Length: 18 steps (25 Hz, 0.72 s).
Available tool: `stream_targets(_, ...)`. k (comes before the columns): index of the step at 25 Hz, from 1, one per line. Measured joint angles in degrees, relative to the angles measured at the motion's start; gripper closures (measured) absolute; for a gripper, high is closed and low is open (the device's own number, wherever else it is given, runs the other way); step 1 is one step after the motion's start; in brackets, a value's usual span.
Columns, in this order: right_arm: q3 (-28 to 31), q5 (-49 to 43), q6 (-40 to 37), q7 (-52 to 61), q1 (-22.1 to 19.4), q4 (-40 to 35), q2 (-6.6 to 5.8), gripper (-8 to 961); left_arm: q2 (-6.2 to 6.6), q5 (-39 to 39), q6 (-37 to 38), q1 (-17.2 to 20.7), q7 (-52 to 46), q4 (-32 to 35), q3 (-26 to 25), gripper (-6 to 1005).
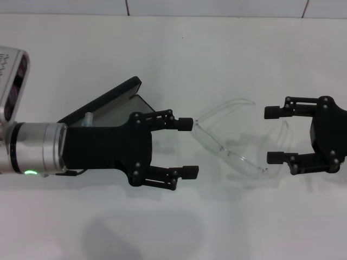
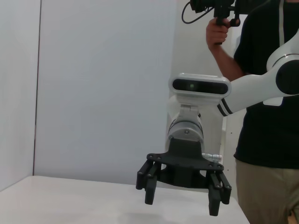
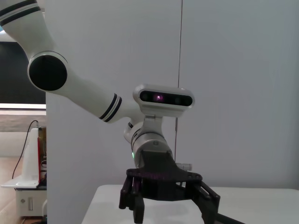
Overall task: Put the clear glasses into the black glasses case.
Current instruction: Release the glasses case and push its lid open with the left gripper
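On the plain white table (image 1: pixel 173 65) I have the clear glasses (image 1: pixel 238 138) lying unfolded between my two claws, with the black glasses case (image 1: pixel 111 103) standing open behind and beneath my left gripper (image 1: pixel 188 148). I judge the glasses light, slick and springy, so they may skate or flex under a pinch; I would take them at the stiffer bridge of the lens rather than by a thin arm. Both claws are spread wide and empty: the left one's upper fingertip is well above the table, while my right gripper (image 1: pixel 274 135) hovers high above the far end without gripping.
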Motion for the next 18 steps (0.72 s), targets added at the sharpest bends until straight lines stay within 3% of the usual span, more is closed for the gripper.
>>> stream_targets(7,0.0,0.0,0.0,0.0,-0.2,0.0,0.14,206,0.07,-0.1,0.0,0.0,0.1,-0.2,-0.5,142)
stream_targets(12,0.0,0.0,0.0,0.0,-0.5,-0.1,0.29,206,-0.13,-0.1,-0.1,0.1,-1.5,0.4,-4.3,163)
stream_targets(18,0.0,0.0,0.0,0.0,-0.9,-0.5,0.65,207,1.28,2.3,-9.1,0.0,-15.7,7.5,-8.8,190)
